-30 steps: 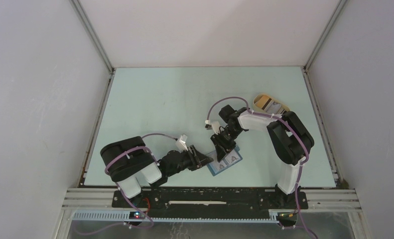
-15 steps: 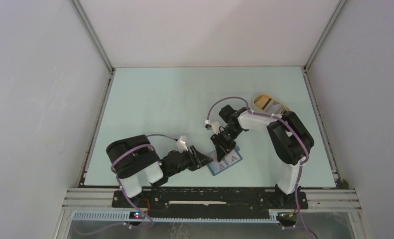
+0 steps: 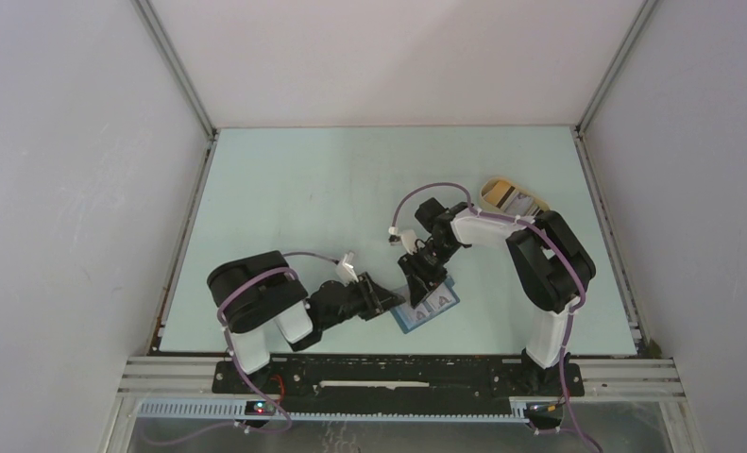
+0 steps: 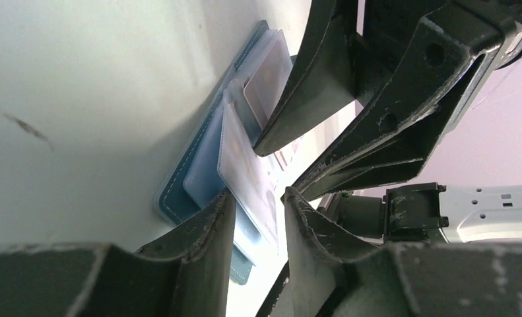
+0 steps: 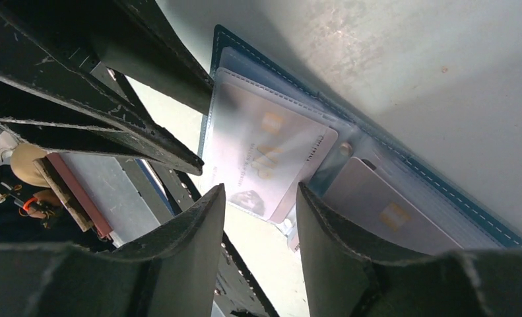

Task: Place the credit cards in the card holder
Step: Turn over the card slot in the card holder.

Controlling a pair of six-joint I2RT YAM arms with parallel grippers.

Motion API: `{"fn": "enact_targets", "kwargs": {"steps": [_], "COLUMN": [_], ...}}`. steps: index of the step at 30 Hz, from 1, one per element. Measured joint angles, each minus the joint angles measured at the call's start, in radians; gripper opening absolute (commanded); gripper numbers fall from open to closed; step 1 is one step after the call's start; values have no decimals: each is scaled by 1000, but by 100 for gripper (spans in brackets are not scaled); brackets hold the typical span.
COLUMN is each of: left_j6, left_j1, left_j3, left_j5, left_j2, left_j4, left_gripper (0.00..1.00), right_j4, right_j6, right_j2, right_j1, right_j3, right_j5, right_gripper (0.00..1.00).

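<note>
Seemingly mid-insertion: card holder (image 3: 428,307) lay open on bench (image 3: 303,208), one credit card (image 5: 264,145) partly in its clear sleeve; right hand (image 5: 261,191) gaped over holder; left hand (image 4: 259,195) at holder's edge, grip unreadable. Step likely wanted holder pinned, card slid flat.

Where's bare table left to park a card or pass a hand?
Free: the far-left table from the left wall to the back wall, and the back strip left of the tan tray. Crowded: near centre, where the left gripper and right gripper meet over the card holder.
</note>
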Motion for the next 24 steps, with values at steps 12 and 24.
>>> {"fn": "enact_targets", "kwargs": {"steps": [12, 24], "left_j6": [3, 81], "left_j1": [23, 32], "left_j3": [66, 263], "left_j5": [53, 102], "left_j2": [0, 0], "left_j4": [-10, -217], "left_gripper": [39, 43], "right_j4": [-69, -152], "right_j6": [-80, -192], "right_j2": [-92, -237], "right_j1": [-100, -300], "right_j3": [18, 42], "right_j5": [-95, -164], "right_gripper": [52, 50]}}
